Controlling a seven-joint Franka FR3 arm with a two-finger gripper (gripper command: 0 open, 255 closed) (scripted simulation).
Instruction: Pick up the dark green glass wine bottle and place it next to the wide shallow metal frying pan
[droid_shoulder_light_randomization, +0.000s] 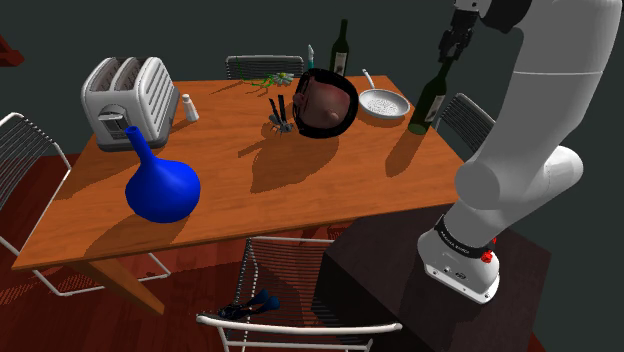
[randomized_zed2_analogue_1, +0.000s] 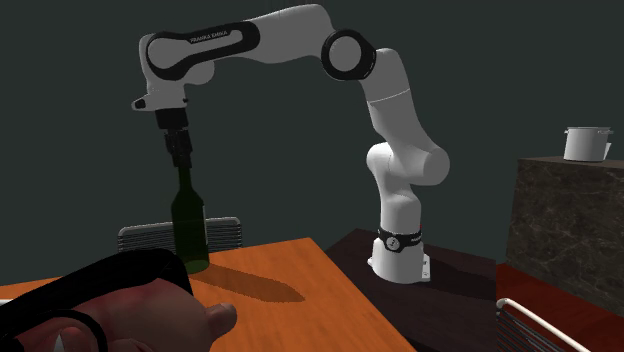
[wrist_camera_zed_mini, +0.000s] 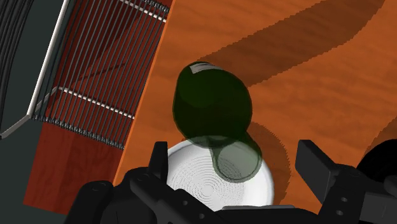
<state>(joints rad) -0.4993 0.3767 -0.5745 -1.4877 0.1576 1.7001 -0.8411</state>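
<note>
The dark green wine bottle (droid_shoulder_light_randomization: 428, 103) stands on the wooden table (droid_shoulder_light_randomization: 300, 190) near its far right corner, close beside the pale shallow frying pan (droid_shoulder_light_randomization: 384, 103). My gripper (droid_shoulder_light_randomization: 448, 55) hangs right over the bottle's neck. In the wrist view the gripper (wrist_camera_zed_mini: 236, 159) is open: the bottle (wrist_camera_zed_mini: 213, 105) has its mouth between the two fingers, and neither finger touches it. Below it lies the pan (wrist_camera_zed_mini: 210, 188). In the second exterior view the gripper (randomized_zed2_analogue_1: 181, 158) sits at the top of the bottle (randomized_zed2_analogue_1: 190, 235).
A toaster (droid_shoulder_light_randomization: 130, 98), a blue vase (droid_shoulder_light_randomization: 160, 185), a shaker (droid_shoulder_light_randomization: 190, 107) and a dark red round object (droid_shoulder_light_randomization: 325, 103) share the table. A second bottle (droid_shoulder_light_randomization: 340, 48) stands at the back. Wire chairs (droid_shoulder_light_randomization: 465, 120) (droid_shoulder_light_randomization: 290, 320) flank the table's edges.
</note>
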